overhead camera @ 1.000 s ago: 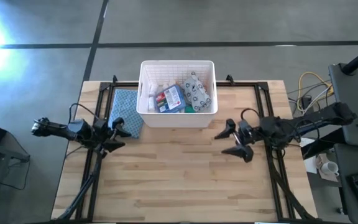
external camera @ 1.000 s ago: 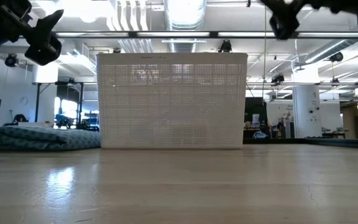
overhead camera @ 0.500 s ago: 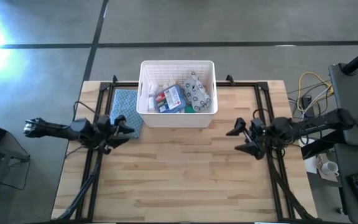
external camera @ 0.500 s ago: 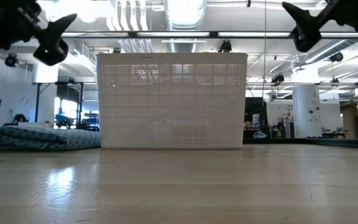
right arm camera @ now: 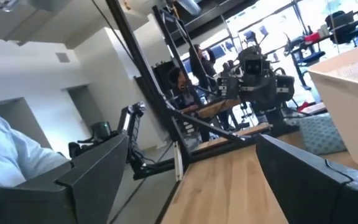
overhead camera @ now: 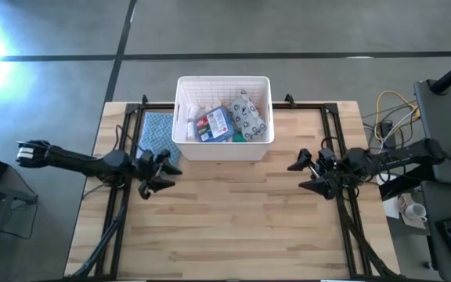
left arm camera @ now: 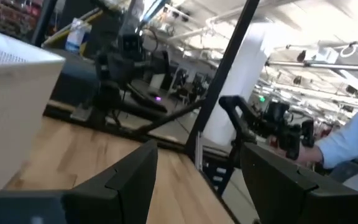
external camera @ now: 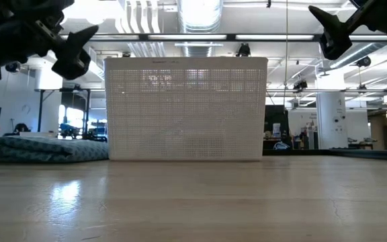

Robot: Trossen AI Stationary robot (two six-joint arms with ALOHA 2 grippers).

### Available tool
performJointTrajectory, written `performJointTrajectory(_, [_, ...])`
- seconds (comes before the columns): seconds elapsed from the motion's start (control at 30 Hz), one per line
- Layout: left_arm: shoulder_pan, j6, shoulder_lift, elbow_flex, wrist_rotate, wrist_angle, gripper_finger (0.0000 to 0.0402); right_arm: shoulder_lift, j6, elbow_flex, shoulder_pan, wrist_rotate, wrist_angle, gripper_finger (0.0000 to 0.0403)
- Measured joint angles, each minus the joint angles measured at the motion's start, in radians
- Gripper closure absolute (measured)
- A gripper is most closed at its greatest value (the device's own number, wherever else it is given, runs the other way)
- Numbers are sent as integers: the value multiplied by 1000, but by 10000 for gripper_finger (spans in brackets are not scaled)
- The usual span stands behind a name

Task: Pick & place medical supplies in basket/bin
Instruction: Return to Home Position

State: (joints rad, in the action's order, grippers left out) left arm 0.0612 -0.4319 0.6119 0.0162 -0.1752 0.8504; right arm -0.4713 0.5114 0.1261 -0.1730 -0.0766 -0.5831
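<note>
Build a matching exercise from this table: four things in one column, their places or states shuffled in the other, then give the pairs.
1. white basket
2. blue checked cloth
3. spotted pouch
4. right hand

A. lying on the table, left of the basket
B. open and empty, over the table's right side
C. at the middle of the table's far edge
D. inside the basket, in its right part

Pairs: 1-C, 2-A, 3-D, 4-B.
</note>
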Motion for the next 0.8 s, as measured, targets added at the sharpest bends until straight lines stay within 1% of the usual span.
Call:
performJointTrajectory(0.13, [-29,-11,1,0,-27,17,190,0,9,0,0,-2,1,58])
performJointTrajectory(0.3, [-113,-29,-31,0,-158,10,190,0,13,0,0,-2,1,64])
performJointTrajectory(0.4, [-172,-50,-58,0,-208,-14,190,0,13,0,0,-2,1,64])
performJointTrajectory(0.6, [-250,-82,-64,-6,-223,-68,190,0,12,-1,0,-2,1,57])
performJointTrajectory(0.8, [-259,-94,-67,-6,-265,-78,190,0,9,-8,3,-2,1,53])
